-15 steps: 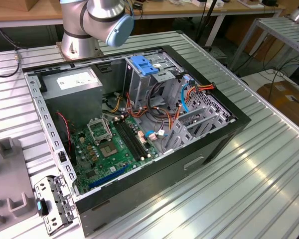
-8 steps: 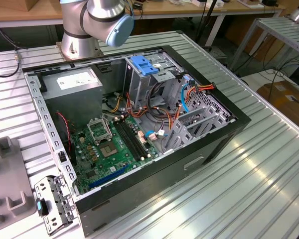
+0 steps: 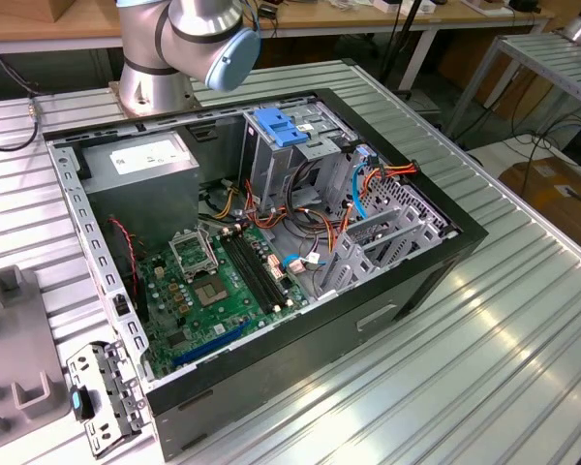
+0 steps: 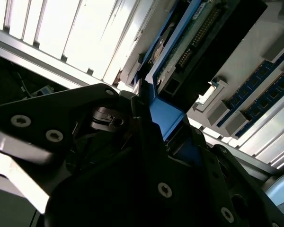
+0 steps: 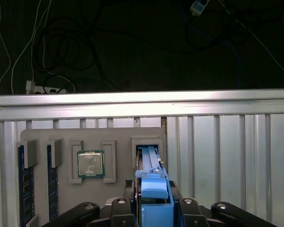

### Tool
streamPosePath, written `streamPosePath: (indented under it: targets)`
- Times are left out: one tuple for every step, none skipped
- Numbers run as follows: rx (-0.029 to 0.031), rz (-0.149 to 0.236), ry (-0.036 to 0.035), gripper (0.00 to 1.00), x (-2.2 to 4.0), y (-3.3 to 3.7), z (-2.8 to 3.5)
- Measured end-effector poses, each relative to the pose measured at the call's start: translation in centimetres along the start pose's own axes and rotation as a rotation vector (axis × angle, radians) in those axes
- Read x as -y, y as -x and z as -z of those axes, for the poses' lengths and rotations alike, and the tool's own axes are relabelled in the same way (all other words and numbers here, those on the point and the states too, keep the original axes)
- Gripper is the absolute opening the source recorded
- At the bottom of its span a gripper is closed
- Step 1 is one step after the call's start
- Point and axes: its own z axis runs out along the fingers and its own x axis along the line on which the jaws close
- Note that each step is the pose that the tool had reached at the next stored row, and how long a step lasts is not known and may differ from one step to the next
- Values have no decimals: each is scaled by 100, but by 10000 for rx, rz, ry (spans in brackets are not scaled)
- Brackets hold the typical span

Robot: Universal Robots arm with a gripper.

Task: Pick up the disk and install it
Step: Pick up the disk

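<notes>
In the exterior view, the arm folds over its upright base. In the second wrist view, the gripper clamps the disk by its blue rail. In the first wrist view, the disk stands edgewise in a slot of the tray.

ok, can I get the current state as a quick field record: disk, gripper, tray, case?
disk: on edge in the grey tray's slot, blue carrier rails
gripper: straddling the disk's near end, in both wrist views
tray contents: processor chip, two memory modules
case: open, on the ribbed metal table
drive cage: grey, upright inside the case
</notes>
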Motion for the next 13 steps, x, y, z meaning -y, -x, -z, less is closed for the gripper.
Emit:
streamPosePath:
  targets:
    - [0,0,0,37,0,0,0]
    - [-1,0,0,37,0,0,0]
    - [0,2,0,37,0,0,0]
    - [0,2,0,37,0,0,0]
    - [0,3,0,37,0,0,0]
    - [0,3,-1,37,0,0,-1]
    - [1,3,-2,37,0,0,0]
    - [1,2,-4,37,0,0,1]
    - [1,3,-4,37,0,0,8]
    - [1,3,-2,37,0,0,14]
    - [0,3,-1,37,0,0,20]
    - [1,3,-3,37,1,0,22]
    - [1,3,-2,37,1,0,27]
